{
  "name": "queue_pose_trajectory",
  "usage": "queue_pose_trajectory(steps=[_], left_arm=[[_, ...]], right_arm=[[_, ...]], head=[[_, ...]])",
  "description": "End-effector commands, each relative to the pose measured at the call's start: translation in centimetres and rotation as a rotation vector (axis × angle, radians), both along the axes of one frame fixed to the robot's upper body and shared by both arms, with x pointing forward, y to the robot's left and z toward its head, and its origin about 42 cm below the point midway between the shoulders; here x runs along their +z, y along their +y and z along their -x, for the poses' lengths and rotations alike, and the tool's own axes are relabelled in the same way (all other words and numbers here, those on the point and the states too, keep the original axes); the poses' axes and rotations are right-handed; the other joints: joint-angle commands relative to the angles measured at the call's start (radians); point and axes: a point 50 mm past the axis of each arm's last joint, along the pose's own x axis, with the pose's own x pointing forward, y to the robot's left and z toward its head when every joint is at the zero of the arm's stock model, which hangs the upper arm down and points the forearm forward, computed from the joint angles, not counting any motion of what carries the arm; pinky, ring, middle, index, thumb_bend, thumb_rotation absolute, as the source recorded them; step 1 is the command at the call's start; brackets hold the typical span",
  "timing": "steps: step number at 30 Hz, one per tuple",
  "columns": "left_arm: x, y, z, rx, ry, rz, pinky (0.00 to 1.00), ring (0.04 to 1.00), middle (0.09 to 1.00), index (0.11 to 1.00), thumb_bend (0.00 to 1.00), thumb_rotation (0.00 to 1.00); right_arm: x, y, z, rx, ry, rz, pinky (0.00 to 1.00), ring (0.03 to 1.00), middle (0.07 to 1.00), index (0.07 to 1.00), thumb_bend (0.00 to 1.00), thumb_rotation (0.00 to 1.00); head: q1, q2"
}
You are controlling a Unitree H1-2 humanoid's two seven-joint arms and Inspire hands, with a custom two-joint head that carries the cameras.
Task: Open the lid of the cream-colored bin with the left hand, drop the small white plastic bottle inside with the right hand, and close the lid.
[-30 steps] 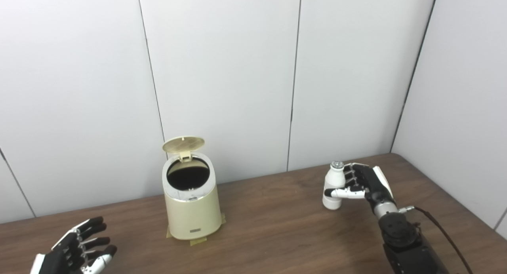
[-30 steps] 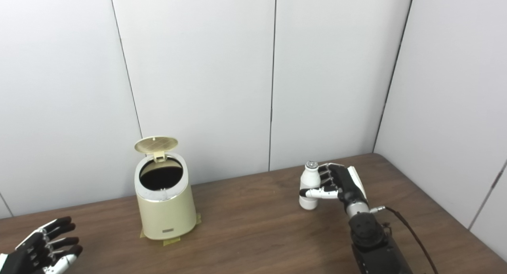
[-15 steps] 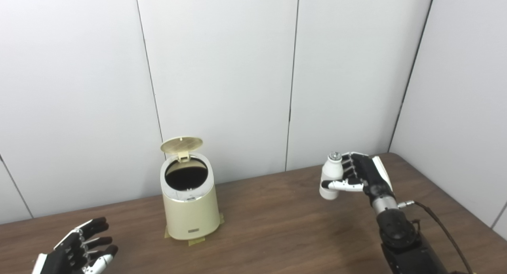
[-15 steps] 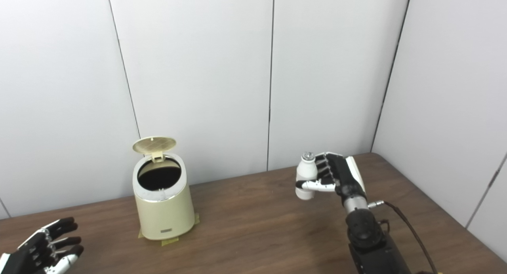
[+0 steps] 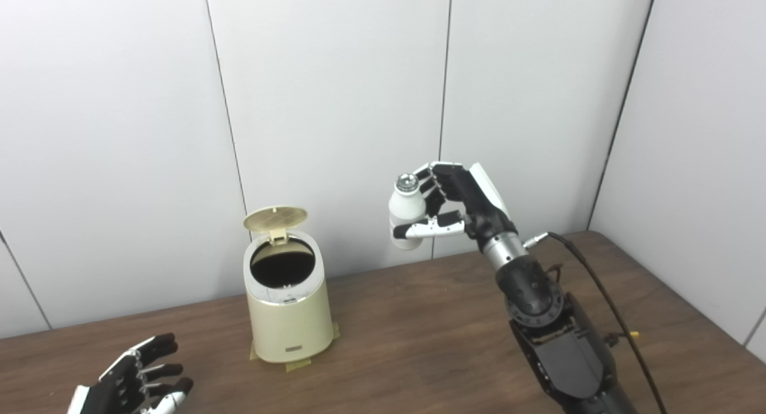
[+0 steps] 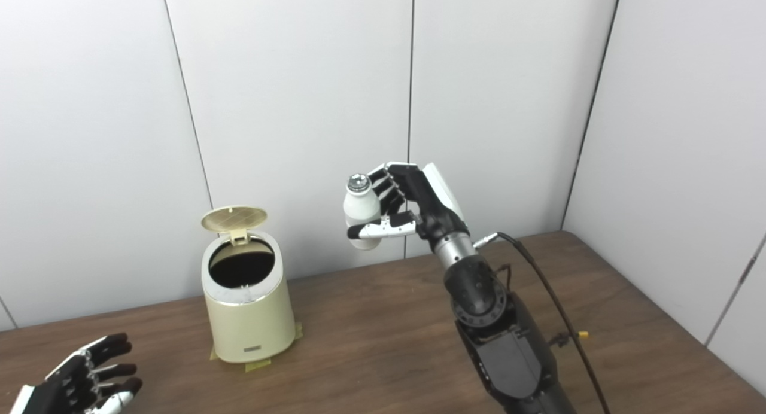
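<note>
The cream-colored bin (image 5: 291, 318) stands on the wooden table (image 5: 419, 354) left of centre, taped down at its base. Its round lid (image 5: 275, 218) is tipped up and back, showing the dark inside. My right hand (image 5: 458, 206) is shut on the small white plastic bottle (image 5: 406, 209), holding it upright in the air, well above the table and to the right of the bin's mouth. My left hand (image 5: 134, 385) is open, fingers spread, low at the front left edge and apart from the bin.
White wall panels stand close behind the table and along its right side. A dark cable (image 5: 604, 300) runs from my right wrist down toward the table's right part.
My right hand has lifted the bottle high off the table and carried it left toward the bin. The left hand has barely shifted; the lid stays up.
</note>
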Motion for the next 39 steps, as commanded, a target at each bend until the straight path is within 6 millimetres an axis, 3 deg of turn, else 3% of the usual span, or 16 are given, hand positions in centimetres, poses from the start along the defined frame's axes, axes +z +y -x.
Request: queue_pose_trajectory(steps=[1,7,14,26,39], left_arm=[[1.8,-0.4,-1.2,-0.005,-0.096,-0.003,0.62,0.675,0.776,0.778,0.58,0.0],[0.8,-1.3,-1.3,-0.014,-0.097,0.0,0.62,0.657,0.752,0.759,0.64,0.0],[0.0,-2.3,-1.4,-0.017,-0.098,0.007,0.61,0.664,0.748,0.756,0.67,0.0],[0.0,-3.4,-1.5,-0.016,-0.094,0.017,0.6,0.663,0.758,0.76,0.68,0.02],[0.2,-4.0,-1.4,-0.021,-0.095,0.034,0.6,0.667,0.751,0.758,0.68,0.02]], right_arm=[[3.1,1.2,-0.5,0.055,-0.096,0.01,0.31,0.365,0.439,0.52,0.52,0.0],[3.0,4.1,-1.1,0.139,-0.091,-0.051,0.32,0.367,0.45,0.503,0.53,0.0],[2.9,6.6,-0.8,0.194,-0.082,-0.055,0.31,0.353,0.433,0.523,0.52,0.0],[2.9,10.6,-0.9,0.271,-0.07,-0.127,0.29,0.372,0.474,0.534,0.51,0.0],[2.3,12.6,-2.1,0.272,-0.028,-0.17,0.3,0.367,0.468,0.552,0.51,0.0]], head=[[0.018,-0.002],[0.122,-0.006],[0.193,-0.003],[0.238,0.002],[0.261,0.015]])
